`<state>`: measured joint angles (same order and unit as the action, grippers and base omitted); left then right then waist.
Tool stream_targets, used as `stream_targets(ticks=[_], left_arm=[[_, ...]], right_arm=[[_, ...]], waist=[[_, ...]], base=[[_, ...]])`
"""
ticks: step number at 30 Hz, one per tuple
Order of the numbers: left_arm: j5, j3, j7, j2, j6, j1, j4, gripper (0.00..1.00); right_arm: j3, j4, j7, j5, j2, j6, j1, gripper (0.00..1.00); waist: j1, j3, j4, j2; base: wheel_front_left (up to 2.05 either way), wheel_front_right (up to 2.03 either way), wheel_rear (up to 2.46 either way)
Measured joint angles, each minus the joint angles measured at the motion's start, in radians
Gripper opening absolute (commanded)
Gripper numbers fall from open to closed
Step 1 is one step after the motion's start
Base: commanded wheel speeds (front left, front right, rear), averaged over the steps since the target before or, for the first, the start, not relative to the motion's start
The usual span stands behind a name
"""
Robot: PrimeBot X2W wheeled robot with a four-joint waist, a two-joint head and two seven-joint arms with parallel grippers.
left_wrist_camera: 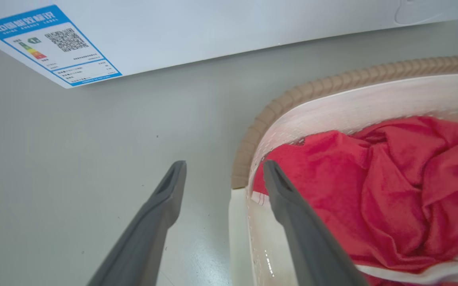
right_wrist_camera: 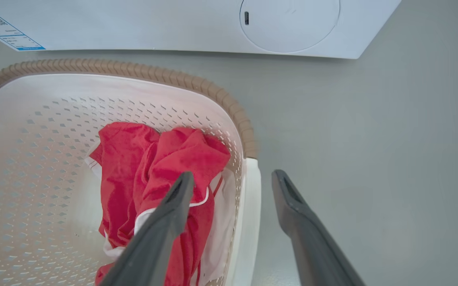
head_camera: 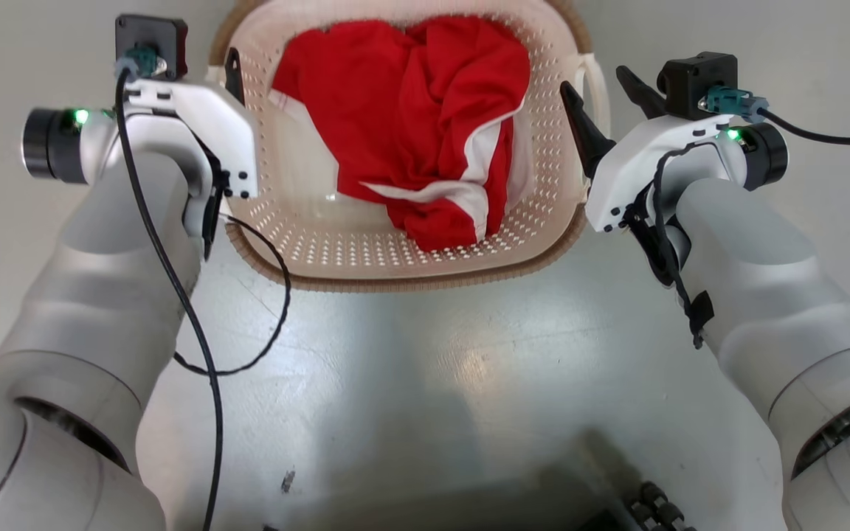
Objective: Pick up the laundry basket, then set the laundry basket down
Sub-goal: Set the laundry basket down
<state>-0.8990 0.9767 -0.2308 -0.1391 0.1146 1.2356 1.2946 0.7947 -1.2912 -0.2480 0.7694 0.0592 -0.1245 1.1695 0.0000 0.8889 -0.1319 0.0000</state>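
the cream-white perforated plastic laundry basket with a brown woven-look rim (head_camera: 395,282) sits on the grey floor (head_camera: 432,383) at top centre of the head view, a red-and-white cloth (head_camera: 410,110) inside. left gripper (left_wrist_camera: 224,169) and right gripper (right_wrist_camera: 233,176) both stand released, spread wide, each astride a white loop handle (right_wrist_camera: 250,206).

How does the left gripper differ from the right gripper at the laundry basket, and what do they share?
The left gripper stands at the left side of the laundry basket, the right gripper at its right side. In the head view the left gripper's wrist covers most of its fingers; the right gripper's two fingers both show. Shared: both are open, each astride a white side handle, gripping nothing.
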Motion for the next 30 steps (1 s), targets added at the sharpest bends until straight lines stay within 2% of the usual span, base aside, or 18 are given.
stream_targets(ticks=[7, 14, 24, 30], left_arm=[[-0.035, -0.044, -0.018, 0.013, -0.011, -0.059, -0.014, 1.00], [0.004, -0.163, -0.025, -0.017, -0.007, -0.160, -0.182, 1.00], [0.149, -0.403, -0.025, -0.031, -0.009, -0.404, -0.368, 1.00], [0.241, -0.546, -0.025, -0.020, -0.024, -0.554, -0.466, 1.00]], right_arm=[[-0.088, 0.015, 0.000, -0.085, 0.000, 0.000, -0.001, 1.00], [-0.255, 0.071, -0.002, -0.283, 0.001, 0.000, -0.077, 1.00], [-0.596, 0.321, -0.003, -0.640, 0.017, 0.000, -0.353, 1.00], [-0.707, 0.469, -0.003, -0.761, 0.013, 0.000, -0.506, 1.00]], waist=[[0.0000, -0.088, 0.000, 0.0000], [0.0000, -0.211, 0.007, 0.0000], [0.0000, -0.420, 0.035, 0.0000], [-0.0001, -0.534, 0.062, 0.0000]], base=[[0.00, 0.00, 0.00], [0.00, 0.00, 0.00], [0.00, 0.00, 0.00], [0.00, 0.00, 0.00]])
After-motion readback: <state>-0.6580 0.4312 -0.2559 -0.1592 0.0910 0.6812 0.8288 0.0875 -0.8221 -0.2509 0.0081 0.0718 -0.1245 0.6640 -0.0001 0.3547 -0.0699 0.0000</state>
